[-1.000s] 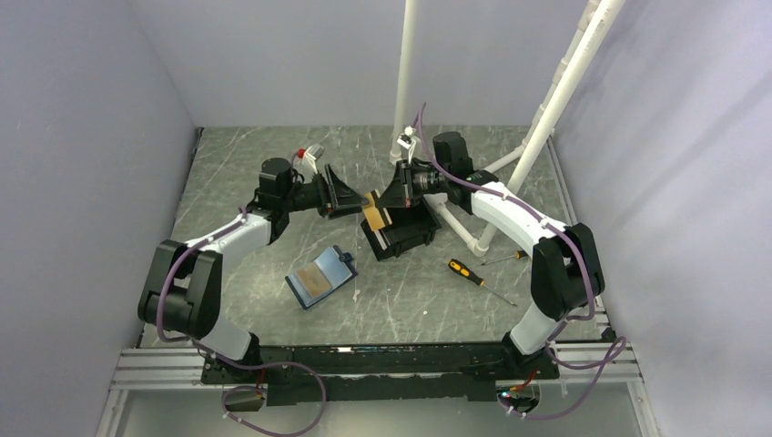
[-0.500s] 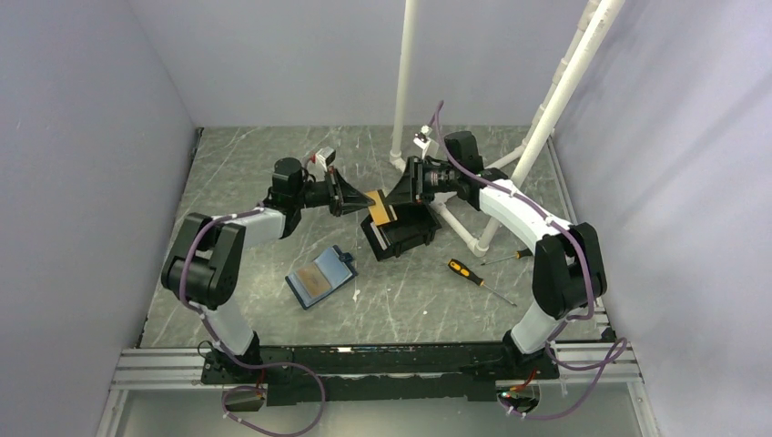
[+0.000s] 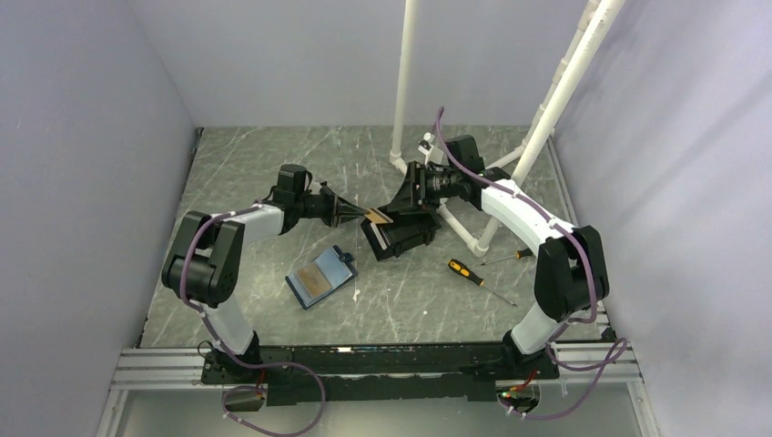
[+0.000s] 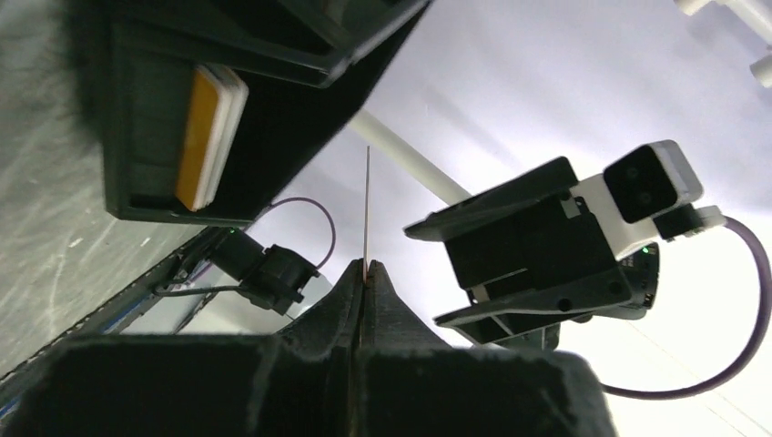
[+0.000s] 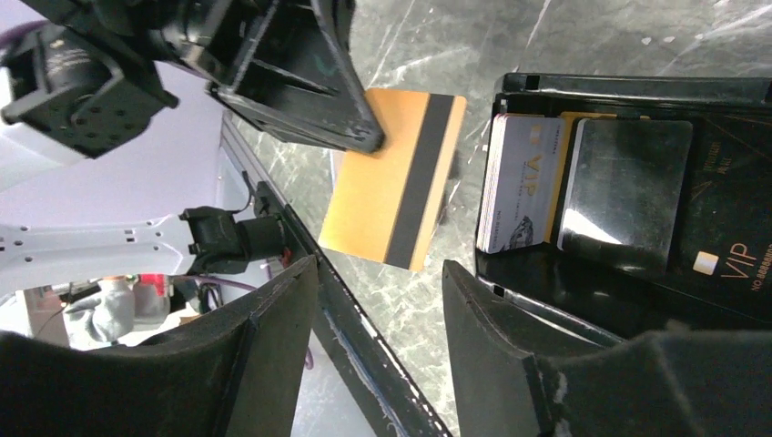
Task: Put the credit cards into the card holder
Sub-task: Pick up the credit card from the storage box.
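Now: orange-gold card (image 5: 391,177) aloft, black stripe showing, pinched near one corner by left hand (image 5: 364,137), pressed tight on it. Likely light, stiff, slick. Corner pinch may let it pivot, so hold across short edge judged safer. Right hand (image 5: 378,296) spread, apart from card. Whitish cards (image 5: 519,182) stacked in black box (image 5: 583,305) just beside. Card holder (image 3: 320,278) flat on desk (image 3: 246,173), well apart, nearer arm bases.

Marbled table (image 3: 246,173), card holder (image 3: 319,278), box (image 3: 401,239) (black), screwdriver (image 3: 472,276)
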### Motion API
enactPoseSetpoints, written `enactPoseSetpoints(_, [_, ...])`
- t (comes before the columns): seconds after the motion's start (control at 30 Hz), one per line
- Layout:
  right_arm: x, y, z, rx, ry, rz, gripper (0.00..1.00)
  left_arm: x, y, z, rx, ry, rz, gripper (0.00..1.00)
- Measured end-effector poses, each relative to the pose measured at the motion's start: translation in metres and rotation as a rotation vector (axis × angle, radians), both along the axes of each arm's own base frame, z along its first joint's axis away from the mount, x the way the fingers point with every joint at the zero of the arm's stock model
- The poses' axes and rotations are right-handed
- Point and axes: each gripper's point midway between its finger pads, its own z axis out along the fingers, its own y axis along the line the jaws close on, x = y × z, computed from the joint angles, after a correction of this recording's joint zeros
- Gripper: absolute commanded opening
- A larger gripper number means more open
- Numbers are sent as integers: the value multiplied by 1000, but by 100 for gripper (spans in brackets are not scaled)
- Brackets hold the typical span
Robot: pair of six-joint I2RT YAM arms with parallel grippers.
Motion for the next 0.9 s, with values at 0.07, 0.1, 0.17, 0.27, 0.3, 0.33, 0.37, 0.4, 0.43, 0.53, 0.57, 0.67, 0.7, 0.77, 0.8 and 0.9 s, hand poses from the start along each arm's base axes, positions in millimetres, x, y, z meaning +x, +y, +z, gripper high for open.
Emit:
enactPoseSetpoints(0.07, [0,-1,2,-6,-20,2,58,3,0,11,11,-17,6,0])
enactPoseSetpoints(0.1, [0,-2,3,-7,-29,4,58,3,0,16,14,-28,6,0])
enactPoseSetpoints(0.17, [-1,-2,3,-10,-39,4,58,3,0,20,17,-39,2,0])
enactPoseSetpoints(0.27, [-2,-2,1,-7,-32,4,58,1,1,18,34,-53,-2,0])
enactPoseSetpoints(0.3, [-3,-2,0,-3,-21,2,58,1,1,16,43,-52,-1,0])
enactPoseSetpoints(0.33, [-5,-1,-1,4,-8,-1,58,0,2,15,48,-54,-2,0])
enactPoseSetpoints(0.37, [-6,0,-2,13,6,-4,58,0,2,16,51,-58,-2,0])
enactPoseSetpoints(0.4, [-7,0,-3,22,20,-8,58,0,3,16,54,-63,0,0])
enactPoseSetpoints(0.43, [-8,2,-3,34,34,-12,58,-1,3,19,54,-70,0,0])
enactPoseSetpoints(0.53, [-11,6,-3,70,67,-12,57,-2,3,27,49,-98,-2,0])
enactPoseSetpoints(0.57, [-11,7,-2,82,77,-11,57,-3,3,29,46,-108,-2,0])
enactPoseSetpoints(0.67, [-11,11,-3,104,100,-13,56,-5,4,31,46,-125,-4,0])
enactPoseSetpoints(0.7, [-11,12,-3,111,105,-12,56,-6,4,30,46,-126,-6,0])
enactPoseSetpoints(0.77, [-12,14,-4,128,120,-11,53,-8,5,30,47,-129,-6,0])
enactPoseSetpoints(0.8, [-13,15,-4,136,128,-10,51,-9,5,30,48,-130,-7,0])
enactPoseSetpoints(0.9, [-14,19,-4,167,155,-4,48,-11,6,31,46,-136,-8,0])
